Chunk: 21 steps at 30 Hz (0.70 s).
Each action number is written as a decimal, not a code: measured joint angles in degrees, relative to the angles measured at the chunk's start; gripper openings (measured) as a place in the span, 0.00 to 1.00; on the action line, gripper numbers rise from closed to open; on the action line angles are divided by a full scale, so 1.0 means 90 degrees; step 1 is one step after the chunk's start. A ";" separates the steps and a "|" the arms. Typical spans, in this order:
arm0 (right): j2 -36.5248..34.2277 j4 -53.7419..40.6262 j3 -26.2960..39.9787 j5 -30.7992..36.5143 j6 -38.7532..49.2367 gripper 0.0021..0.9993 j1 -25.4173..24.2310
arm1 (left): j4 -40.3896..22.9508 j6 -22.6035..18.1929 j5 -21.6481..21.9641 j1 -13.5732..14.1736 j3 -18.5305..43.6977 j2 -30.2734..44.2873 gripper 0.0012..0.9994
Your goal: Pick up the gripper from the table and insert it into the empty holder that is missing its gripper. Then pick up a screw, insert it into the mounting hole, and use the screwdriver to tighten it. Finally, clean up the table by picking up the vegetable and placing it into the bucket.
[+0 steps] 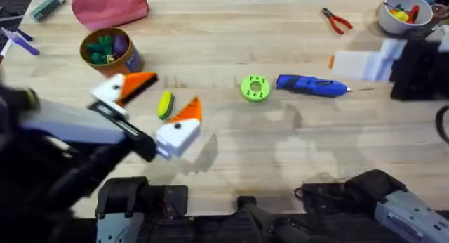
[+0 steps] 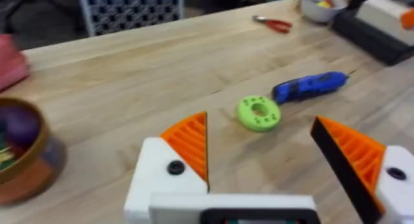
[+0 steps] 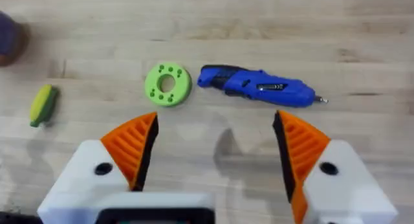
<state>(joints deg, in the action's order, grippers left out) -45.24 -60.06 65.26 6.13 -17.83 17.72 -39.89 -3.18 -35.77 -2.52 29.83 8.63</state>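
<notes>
The vegetable (image 1: pixel 165 104) lay on the table, not in the bucket (image 1: pixel 110 52) yet. Both grippers, left (image 1: pixel 151 108) and right (image 3: pixel 213 153), were open and empty. The screwdriver (image 1: pixel 312 85) lay untouched.

R fingers (image 3: pixel 213 153) apart over table; screwdriver (image 3: pixel 259 87) beside green disc (image 3: pixel 167 84), vegetable (image 3: pixel 43 105) farther off

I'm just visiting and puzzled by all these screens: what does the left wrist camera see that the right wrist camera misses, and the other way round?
Only the left wrist view has the red pliers and the white bowl. Only the right wrist view has the little yellow-green vegetable. Both show the blue screwdriver, the green disc and the wooden table, each past its own open gripper, left and right.
</notes>
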 joint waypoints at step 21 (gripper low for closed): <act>0.0277 0.0150 -0.1407 0.0000 -0.0118 0.99 0.0001 | -0.3008 -0.0478 0.2125 0.0000 0.3296 0.4818 0.99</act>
<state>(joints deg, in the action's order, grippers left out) -42.74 -58.72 52.60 6.13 -18.90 17.74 -66.96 -7.49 -16.64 -2.52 59.50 51.99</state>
